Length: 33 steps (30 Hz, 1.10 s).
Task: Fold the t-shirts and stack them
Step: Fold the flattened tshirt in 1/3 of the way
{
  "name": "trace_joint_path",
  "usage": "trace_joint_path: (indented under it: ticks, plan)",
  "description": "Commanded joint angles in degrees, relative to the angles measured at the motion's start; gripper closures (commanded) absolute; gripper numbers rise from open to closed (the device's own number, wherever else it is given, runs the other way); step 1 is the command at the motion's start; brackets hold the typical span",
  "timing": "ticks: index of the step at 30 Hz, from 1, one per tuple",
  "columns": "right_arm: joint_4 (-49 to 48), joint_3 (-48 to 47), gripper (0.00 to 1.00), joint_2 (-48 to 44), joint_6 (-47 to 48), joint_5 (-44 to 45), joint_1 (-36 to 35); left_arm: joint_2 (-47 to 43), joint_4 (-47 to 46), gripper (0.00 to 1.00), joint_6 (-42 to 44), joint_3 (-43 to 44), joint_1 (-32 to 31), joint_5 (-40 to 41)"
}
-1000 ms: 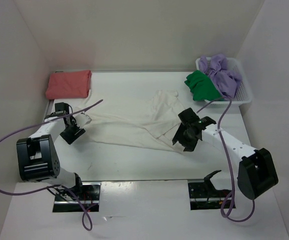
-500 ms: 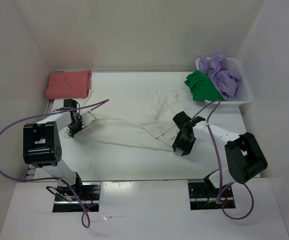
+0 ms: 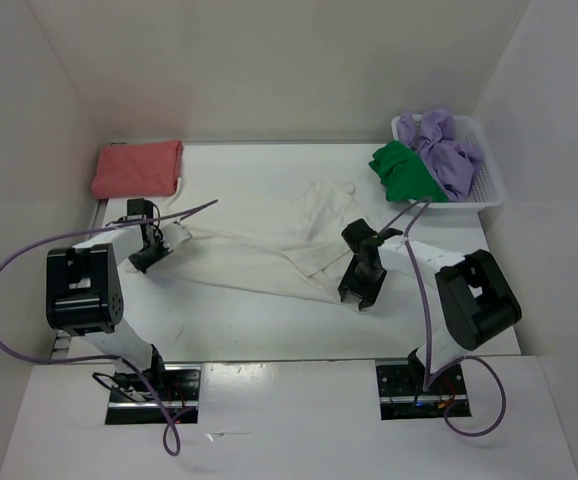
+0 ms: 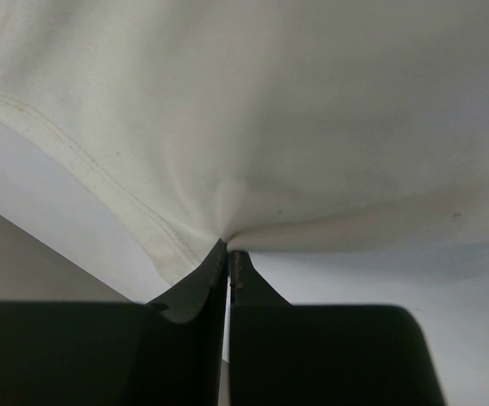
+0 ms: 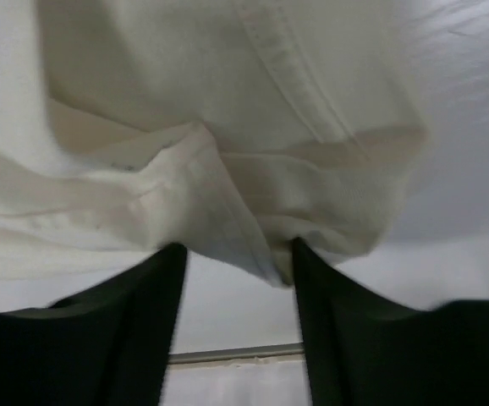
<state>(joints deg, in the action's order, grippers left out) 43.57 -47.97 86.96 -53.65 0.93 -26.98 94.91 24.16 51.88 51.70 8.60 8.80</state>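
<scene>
Pinching the cream-white t-shirt (image 3: 259, 250) near its hem, the left gripper (image 4: 228, 247) has its jaws pressed together on the cloth. The right gripper (image 5: 240, 249) has jaws spread, with a bunched fold of the same shirt between them. That shirt lies stretched across the mid table (image 3: 269, 325). Far left: folded salmon-red t-shirt (image 3: 137, 168). Far right: 2 shirts, the bright green t-shirt (image 3: 404, 172) and lavender-purple t-shirt (image 3: 447, 150), heaped in the white mesh basket (image 3: 489, 190).

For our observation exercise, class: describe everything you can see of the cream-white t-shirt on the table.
The cream-white t-shirt is soft, thin cloth with stitched hems. It lies unfolded and creased across the middle of the table. The left claw is shut on its left edge, and the cloth puckers at the pinch. The right claw stands open astride a folded edge on its right side.
</scene>
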Motion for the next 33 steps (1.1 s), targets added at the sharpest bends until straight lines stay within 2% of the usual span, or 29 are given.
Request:
trace_joint_path:
  ticks: [1,3,4,5,7,8,10,13,18,22,24,27,28,30,31,32,33]
  plan:
    - [-5.7,1.6,0.48,4.0,1.0,-6.4,-0.4,-0.7,0.8,1.00,-1.3,-1.5,0.5,-2.5]
    - [-3.4,0.4,0.61,4.0,1.0,-4.1,-0.4,-2.0,0.8,1.00,-0.8,-1.5,0.5,-1.9]
    - [-2.1,-0.3,0.77,4.0,1.0,-2.7,-0.4,-2.0,1.4,1.00,0.4,-1.5,0.5,-1.3]
    - [-0.6,-1.2,0.84,4.0,1.5,-0.4,0.3,-3.0,2.6,1.00,0.9,-2.1,0.5,-0.5]
    - [4.4,-4.2,0.97,1.7,1.5,1.4,0.4,-5.2,4.0,1.00,3.1,-2.8,1.1,0.1]
    - [6.2,-5.3,0.98,1.2,2.3,2.4,0.4,-6.0,6.0,1.00,3.7,-3.5,1.9,0.7]
    - [12.0,-7.1,0.98,0.7,4.1,5.0,0.4,-8.3,9.2,1.00,5.3,-4.3,2.4,0.1]
    - [18.5,-7.8,0.98,3.2,8.9,4.3,0.9,-11.8,14.3,1.00,7.5,-7.1,2.4,2.8]
    - [21.9,-7.2,0.98,7.2,13.9,0.5,-0.8,-21.2,21.4,1.00,11.8,-13.0,2.4,6.7]
    - [27.2,-10.2,0.91,7.2,13.2,2.1,-3.9,-30.2,26.4,1.00,15.4,-16.6,2.4,10.7]
    - [30.9,-11.4,0.89,7.8,12.7,2.6,-6.0,-31.2,29.2,1.00,15.4,-17.2,2.4,10.7]
    - [30.9,-11.4,0.80,8.4,13.4,2.1,-8.3,-32.4,34.4,1.00,15.4,-17.2,1.9,8.9]
    - [30.9,-11.4,0.76,9.2,13.4,2.1,-8.3,-32.9,35.0,0.94,14.5,-17.7,1.2,8.9]
    - [30.9,-11.4,0.58,9.7,13.4,2.1,-8.9,-33.0,35.0,0.77,13.1,-18.3,1.2,9.7]
    - [30.9,-11.4,0.54,9.7,13.4,2.1,-8.9,-33.5,35.7,0.62,13.1,-18.3,1.2,11.0]
    - [30.9,-11.4,0.51,9.0,13.4,2.1,-8.9,-34.0,36.4,0.40,13.1,-18.8,1.2,11.0]
    - [30.9,-11.4,0.49,9.0,13.4,2.1,-8.9,-34.0,38.3,0.36,13.1,-18.1,1.2,11.0]
